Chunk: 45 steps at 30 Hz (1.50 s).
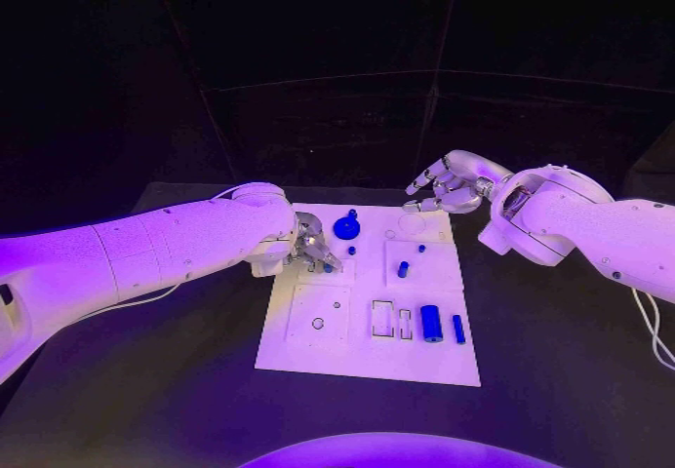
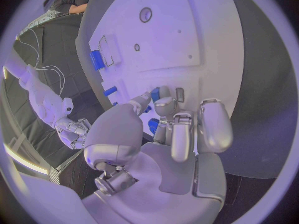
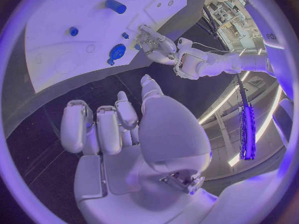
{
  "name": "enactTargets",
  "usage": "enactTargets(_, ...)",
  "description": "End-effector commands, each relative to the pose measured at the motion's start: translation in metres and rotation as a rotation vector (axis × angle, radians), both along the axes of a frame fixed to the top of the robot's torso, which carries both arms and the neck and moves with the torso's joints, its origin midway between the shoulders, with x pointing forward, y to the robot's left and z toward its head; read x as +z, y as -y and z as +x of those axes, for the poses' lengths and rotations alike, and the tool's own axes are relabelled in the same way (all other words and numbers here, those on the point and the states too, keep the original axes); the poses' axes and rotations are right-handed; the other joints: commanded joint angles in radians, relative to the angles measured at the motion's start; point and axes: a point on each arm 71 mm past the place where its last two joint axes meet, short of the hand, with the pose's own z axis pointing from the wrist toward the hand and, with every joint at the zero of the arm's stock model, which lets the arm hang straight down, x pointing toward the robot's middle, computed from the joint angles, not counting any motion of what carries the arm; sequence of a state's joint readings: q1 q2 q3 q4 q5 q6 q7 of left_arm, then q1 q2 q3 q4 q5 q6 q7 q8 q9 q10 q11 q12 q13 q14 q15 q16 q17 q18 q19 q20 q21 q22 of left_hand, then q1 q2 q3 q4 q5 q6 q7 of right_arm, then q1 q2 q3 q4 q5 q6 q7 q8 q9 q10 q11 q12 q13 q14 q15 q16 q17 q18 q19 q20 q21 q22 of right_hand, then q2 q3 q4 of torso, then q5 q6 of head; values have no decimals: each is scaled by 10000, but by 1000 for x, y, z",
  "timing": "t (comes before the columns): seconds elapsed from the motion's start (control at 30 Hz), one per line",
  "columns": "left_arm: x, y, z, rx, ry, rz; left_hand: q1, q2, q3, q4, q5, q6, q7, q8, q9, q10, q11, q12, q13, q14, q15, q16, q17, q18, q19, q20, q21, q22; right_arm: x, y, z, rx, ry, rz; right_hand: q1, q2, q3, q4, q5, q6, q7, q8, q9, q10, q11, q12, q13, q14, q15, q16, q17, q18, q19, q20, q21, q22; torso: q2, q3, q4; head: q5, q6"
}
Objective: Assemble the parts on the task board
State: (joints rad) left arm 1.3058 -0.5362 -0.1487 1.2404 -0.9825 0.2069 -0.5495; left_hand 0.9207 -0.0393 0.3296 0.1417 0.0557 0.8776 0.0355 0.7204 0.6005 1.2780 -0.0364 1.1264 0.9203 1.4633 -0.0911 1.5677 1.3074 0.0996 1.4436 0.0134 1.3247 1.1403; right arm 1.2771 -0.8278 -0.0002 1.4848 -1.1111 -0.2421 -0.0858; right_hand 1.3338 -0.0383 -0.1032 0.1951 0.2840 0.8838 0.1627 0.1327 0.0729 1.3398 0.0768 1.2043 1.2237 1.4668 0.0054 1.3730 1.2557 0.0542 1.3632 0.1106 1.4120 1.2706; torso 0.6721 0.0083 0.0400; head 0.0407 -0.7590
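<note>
Early stage: left hand [image 1: 312, 249] is opening close to a blue part [image 1: 328, 265] at the board's [image 1: 422, 366] far-left; right hand [image 1: 448, 185] is hovering empty, fingers loosely apart. Most parts are lying loose.

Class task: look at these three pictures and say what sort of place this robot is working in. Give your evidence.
Probably a robotics lab or test bench. A white task board with small blue parts lies on a black table, worked by the left hand and right hand. The right wrist view shows equipment racks behind.
</note>
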Motion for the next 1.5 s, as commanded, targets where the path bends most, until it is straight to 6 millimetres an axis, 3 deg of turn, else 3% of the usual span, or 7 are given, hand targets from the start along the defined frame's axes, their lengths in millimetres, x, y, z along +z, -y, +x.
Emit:
enactTargets(0.03,0,-3,0,210,100,52,-200,-193,-469,182,-78,60,-20,81,22,98,-23,61,23,1075,-70,31,2634,-188,72,-40,47,35,2,-1,0,92,65,45,-79,124,-172,66,-393,-52,18,48,-14,-30,-5,-10,-14,377,-62,-51,-22,159,-59,-8,-68,-16,3,-11,4,-10,18)
enactTargets(0.27,4,-10,0,364,280,-79,-496,-549,-1609,895,-96,33,-110,166,90,136,-82,156,108,1075,-165,31,2634,-213,118,-125,99,148,2,-2,1,92,102,67,-188,242,-532,291,-1202,-111,36,121,-20,-46,16,20,-26,384,-46,-89,-35,170,-77,7,-124,-74,1,2,-18,-17,21)
enactTargets(0.5,24,-11,3,366,551,-593,-52,-841,-2125,921,-94,13,-122,217,131,157,-104,212,166,1075,-173,31,2634,-218,127,-154,106,179,2,-1,1,54,126,72,-210,276,-634,359,-1374,-130,41,143,-21,-56,22,23,-35,383,-41,-108,-49,172,-78,11,-136,-82,0,-5,5,-42,49)
enactTargets(0.7,50,-20,9,271,558,-738,817,-512,-2431,852,-88,-91,-94,224,152,88,-85,181,102,1075,-159,31,2634,-193,82,-150,7,45,2,0,2,24,119,59,-215,280,-646,369,-1391,-132,41,146,-21,-52,23,32,-28,384,-41,-106,-45,172,-78,12,-137,-83,-7,10,16,-61,102)
enactTargets(0.93,65,-35,31,479,311,-234,1540,-45,-2655,654,-69,-862,251,-325,-172,-264,201,-89,-294,1075,64,31,2634,-141,-60,35,-258,-323,1,1,3,-9,122,55,-194,302,-663,377,-1346,-135,41,154,-21,-54,22,35,-29,386,-40,-106,-41,173,-78,13,-140,-85,-1,15,5,-13,147)
enactTargets(1.13,64,-42,49,650,239,1,1800,211,-2914,648,-78,-1212,476,-814,-601,-519,402,-306,-626,1075,246,31,2634,-88,-163,194,-455,-601,1,-1,3,7,132,70,-148,334,-693,383,-1238,-143,41,168,-21,-54,22,47,-25,389,-40,-105,-33,172,-71,13,-142,-81,30,-12,-46,54,156)
enactTargets(1.5,48,-51,69,1136,224,275,1736,441,-3360,896,-80,-1043,523,-1003,-958,-497,456,-212,-578,1075,305,31,2634,-76,-148,287,-448,-566,1,-4,4,24,170,100,-100,369,-724,388,-1128,-152,40,182,-22,-61,21,47,-31,388,-41,-117,-44,175,-78,13,-153,-95,49,-17,-60,82,148)
